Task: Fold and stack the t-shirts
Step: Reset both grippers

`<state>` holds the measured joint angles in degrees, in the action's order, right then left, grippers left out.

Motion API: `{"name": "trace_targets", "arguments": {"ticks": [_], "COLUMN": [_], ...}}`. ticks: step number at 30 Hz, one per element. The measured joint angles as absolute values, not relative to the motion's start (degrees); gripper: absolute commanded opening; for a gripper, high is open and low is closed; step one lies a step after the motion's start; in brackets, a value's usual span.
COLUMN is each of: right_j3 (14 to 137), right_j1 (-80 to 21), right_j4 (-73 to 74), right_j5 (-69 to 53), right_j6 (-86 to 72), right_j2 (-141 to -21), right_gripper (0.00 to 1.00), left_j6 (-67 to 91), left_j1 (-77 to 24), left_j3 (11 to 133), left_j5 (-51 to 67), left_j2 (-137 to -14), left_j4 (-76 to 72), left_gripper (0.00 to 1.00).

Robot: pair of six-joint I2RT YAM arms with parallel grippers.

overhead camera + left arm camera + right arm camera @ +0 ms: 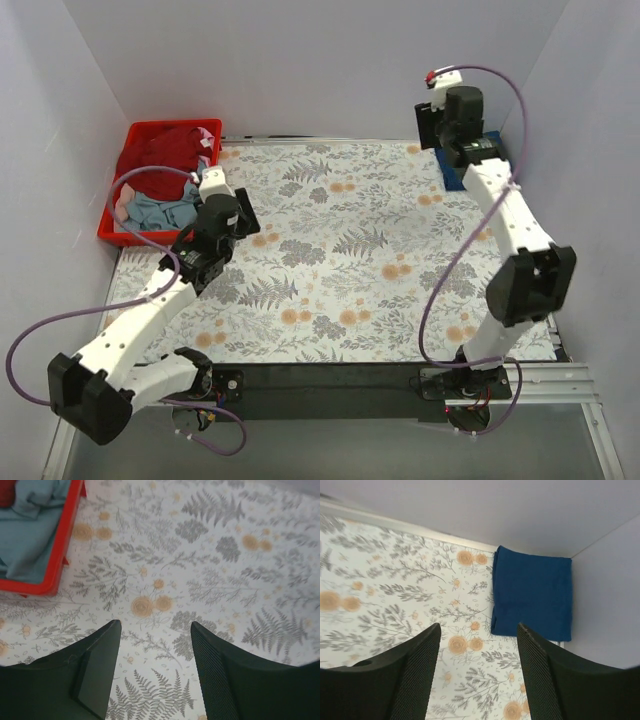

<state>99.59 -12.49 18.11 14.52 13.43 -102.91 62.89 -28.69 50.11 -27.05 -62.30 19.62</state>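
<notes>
Floral bench (350, 260) is holding one folded navy t-shirt (532, 592) upper right; more t-shirts (170, 150) are waiting in crate (170, 125); both jaws standing apart, empty.

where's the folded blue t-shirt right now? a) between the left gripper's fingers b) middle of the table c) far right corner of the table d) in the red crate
C: the folded blue t-shirt lies flat on the floral table, tucked into its far right corner.

Navy shirt (532, 592), red crate (69, 530), floral tablecloth (340, 260)
</notes>
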Motion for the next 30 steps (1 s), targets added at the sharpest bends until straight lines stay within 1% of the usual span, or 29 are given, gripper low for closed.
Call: {"name": "trace_targets", "arguments": {"ticks": [1, 2, 3, 4, 7, 8, 12, 15, 18, 23, 26, 30], "right_j3": [98.15, 96.95, 95.59, 93.97, 88.71, 86.56, 75.09, 64.25, 55.99, 45.12, 43.11, 42.06], "right_j1": [-12.29, -12.08, -11.94, -11.77, -11.38, -11.38, -11.44, -11.42, -11.42, -11.42, -11.42, -11.42], "right_j4": [18.85, 19.62, 20.23, 20.69, 22.06, 22.26, 21.63, 19.81, 16.97, 12.38, 11.07, 8.91], "right_j5": [14.13, 13.76, 13.37, 12.95, 11.53, 10.96, 10.35, 10.76, 10.81, 9.37, 8.12, 6.52], "right_j6": [12.08, 10.68, 9.65, 8.51, 5.32, 4.54, 3.01, 2.81, 2.72, 2.76, 2.74, 2.72], "right_j2": [-98.96, -95.09, -91.37, -87.57, -75.88, -71.77, -55.53, -44.31, -37.47, -32.34, -32.47, -32.69], "right_gripper": [0.75, 0.75, 0.79, 0.85, 0.98, 0.98, 0.98, 0.98, 0.98, 0.98, 0.98, 0.98], "left_j6": [62.94, 62.89, 62.89, 62.87, 62.85, 62.83, 63.31, 63.77, 64.36, 67.59, 69.19, 70.15], "left_j1": [-28.69, -28.69, -28.69, -28.71, -28.73, -28.73, -28.73, -28.73, -28.73, -28.73, -28.73, -28.73], "left_j3": [51.94, 53.84, 55.86, 57.76, 61.71, 62.28, 63.05, 60.99, 56.58, 46.54, 41.19, 38.79], "left_j5": [-27.55, -28.16, -28.84, -29.54, -31.64, -32.25, -34.70, -36.25, -37.28, -39.57, -40.88, -41.65], "left_j2": [-60.90, -59.46, -57.84, -56.14, -50.35, -48.69, -41.04, -35.90, -31.75, -26.74, -24.16, -22.48], "left_j4": [20.64, 21.65, 22.79, 23.66, 24.95, 25.30, 26.13, 25.50, 24.58, 24.08, 23.88, 23.40], "left_gripper": [0.60, 0.61, 0.63, 0.65, 0.73, 0.76, 0.82, 0.84, 0.85, 0.86, 0.86, 0.86]}}
